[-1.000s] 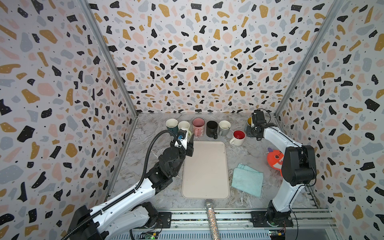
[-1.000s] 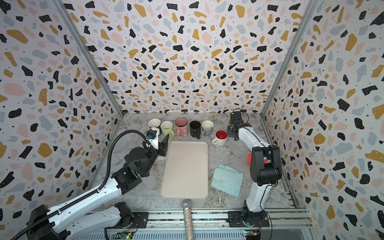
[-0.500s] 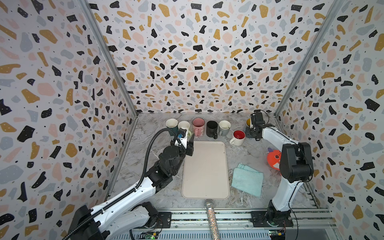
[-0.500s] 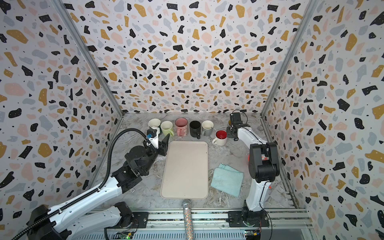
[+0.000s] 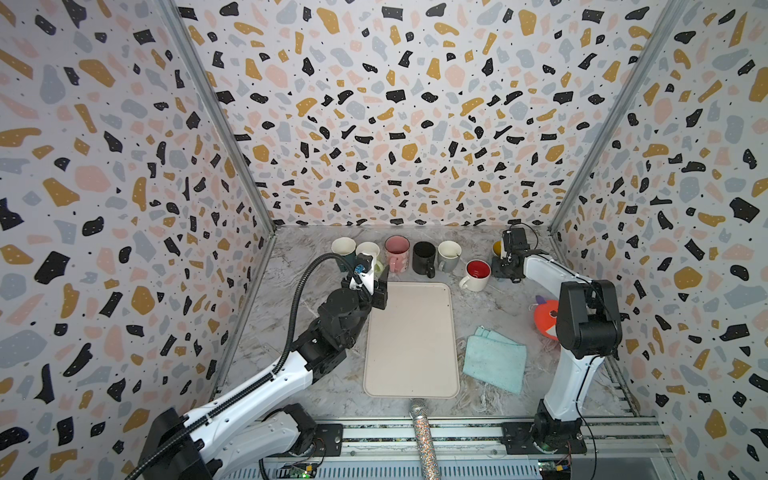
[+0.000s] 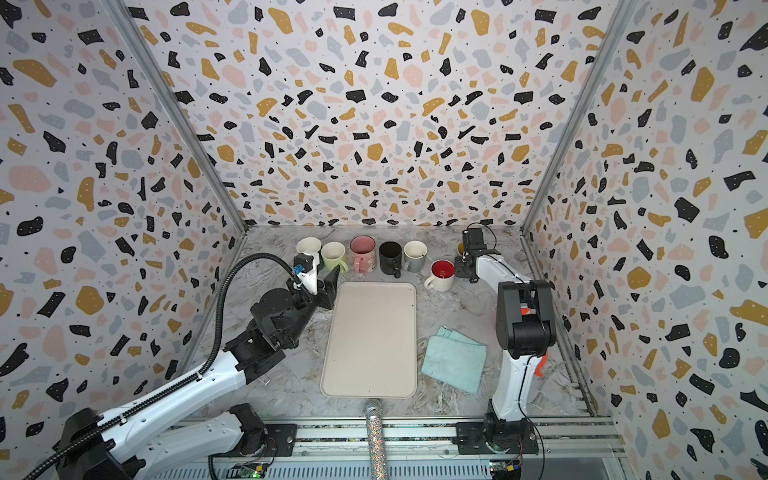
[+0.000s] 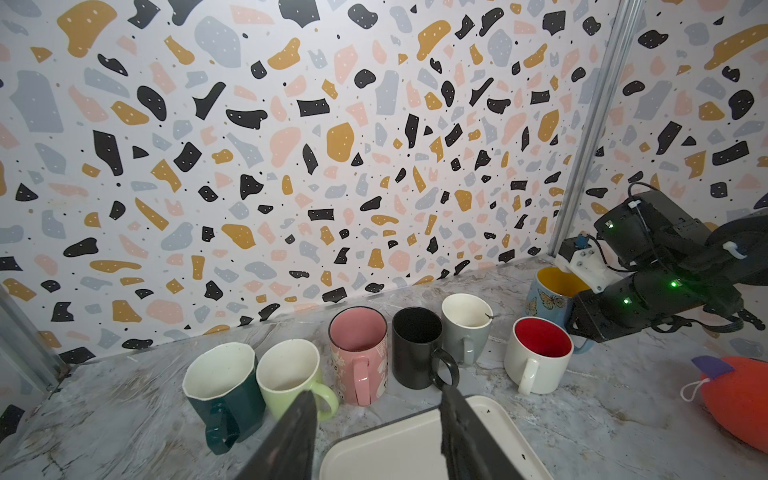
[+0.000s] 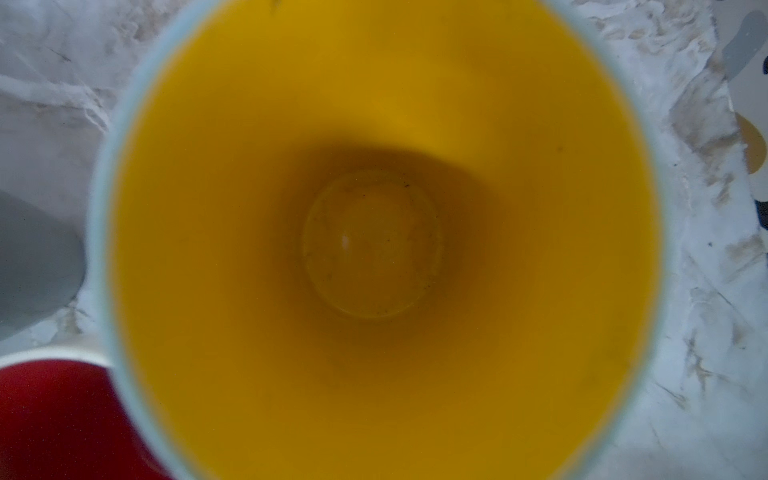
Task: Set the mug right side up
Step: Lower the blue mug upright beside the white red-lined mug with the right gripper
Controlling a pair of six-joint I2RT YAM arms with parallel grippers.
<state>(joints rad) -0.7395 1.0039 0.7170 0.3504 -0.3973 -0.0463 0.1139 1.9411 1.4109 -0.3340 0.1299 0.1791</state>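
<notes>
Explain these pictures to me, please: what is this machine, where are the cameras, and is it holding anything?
It is a robot with two arms, each ending in a two-fingered hand. Two pictures look down on the whole marble table; the other two come from cameras on the wrists. Seven upright mugs stand at the back, with a beige tray, a mint cloth and an orange toy nearer. The left hand is open and empty, near the tray's far corner. The right hand is at the butterfly mug; its wrist camera stares straight into the mug's yellow inside. Whether it grips the mug is hidden.
</notes>
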